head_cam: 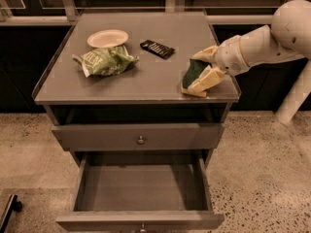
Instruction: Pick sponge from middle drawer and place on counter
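We open the pale two-finger tool (193,75) around the small wavy green-and-yellow foam sponge (195,68), resting it at four o'clock on the smooth grey worktop (146,76) so release leaves it placed.

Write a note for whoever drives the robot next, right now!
Gripper: at the front right corner of the counter, opening around the sponge.
Sponge: tilted, its bottom edge touching the counter.
Drawer: open, sponge not in it.
Done: sponge is out of the drawer and on the counter.
Left: let go of the sponge and back the gripper away.
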